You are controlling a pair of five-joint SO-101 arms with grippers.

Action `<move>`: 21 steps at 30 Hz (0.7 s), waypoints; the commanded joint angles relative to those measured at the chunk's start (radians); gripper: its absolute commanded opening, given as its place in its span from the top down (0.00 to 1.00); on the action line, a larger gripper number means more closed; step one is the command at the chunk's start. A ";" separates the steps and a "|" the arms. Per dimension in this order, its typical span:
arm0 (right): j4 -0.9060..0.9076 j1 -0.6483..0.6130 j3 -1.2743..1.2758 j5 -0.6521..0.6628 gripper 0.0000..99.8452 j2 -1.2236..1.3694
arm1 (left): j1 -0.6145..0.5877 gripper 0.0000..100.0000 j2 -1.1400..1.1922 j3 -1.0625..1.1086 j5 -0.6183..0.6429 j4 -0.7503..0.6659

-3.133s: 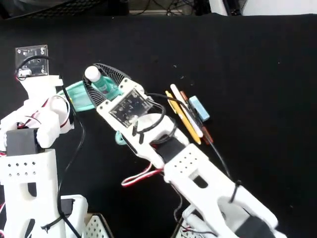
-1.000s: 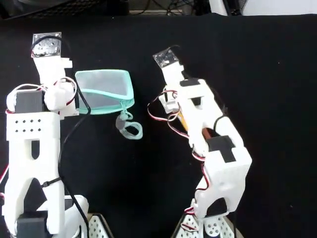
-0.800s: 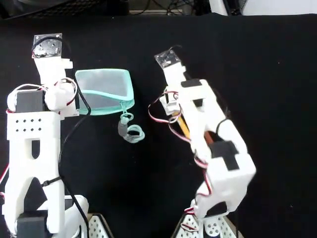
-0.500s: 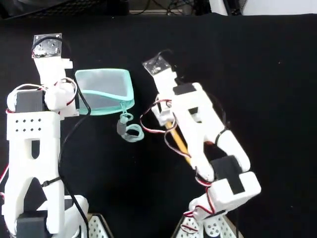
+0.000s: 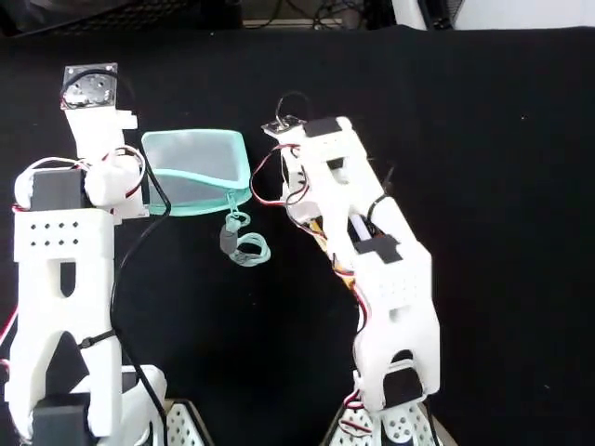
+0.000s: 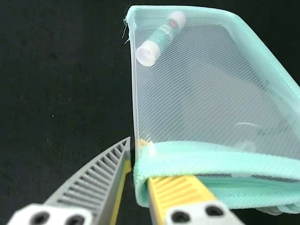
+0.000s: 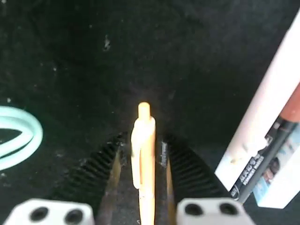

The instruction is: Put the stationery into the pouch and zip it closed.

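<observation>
Up left in the high view, the left gripper pinches the pouch edge, a labelled glue stick inside. At centre, the right gripper is closing around an orange pen beside a marker with unreadable print.

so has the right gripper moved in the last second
Yes. The right gripper, closing on the orange pen, has swung left in the high view, closer to the mesh pouch.
</observation>
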 commanded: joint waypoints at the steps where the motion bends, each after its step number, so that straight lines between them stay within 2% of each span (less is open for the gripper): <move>1: -0.003 0.014 -0.064 -0.005 0.98 0.005 | 0.002 0.97 0.000 -0.001 0.000 -0.005; 5: -0.014 0.057 -0.045 -0.009 0.99 -0.058 | 0.002 0.97 0.000 0.001 0.000 -0.005; 9: -0.048 0.095 0.071 -0.002 0.99 -0.231 | 0.004 0.97 0.000 0.001 0.002 -0.005; 15: -0.209 0.084 0.432 0.038 0.99 -0.648 | 0.010 0.97 0.000 0.001 0.003 -0.005; 21: -0.331 -0.017 0.720 0.029 0.99 -1.122 | 0.008 0.97 0.002 0.001 0.003 -0.005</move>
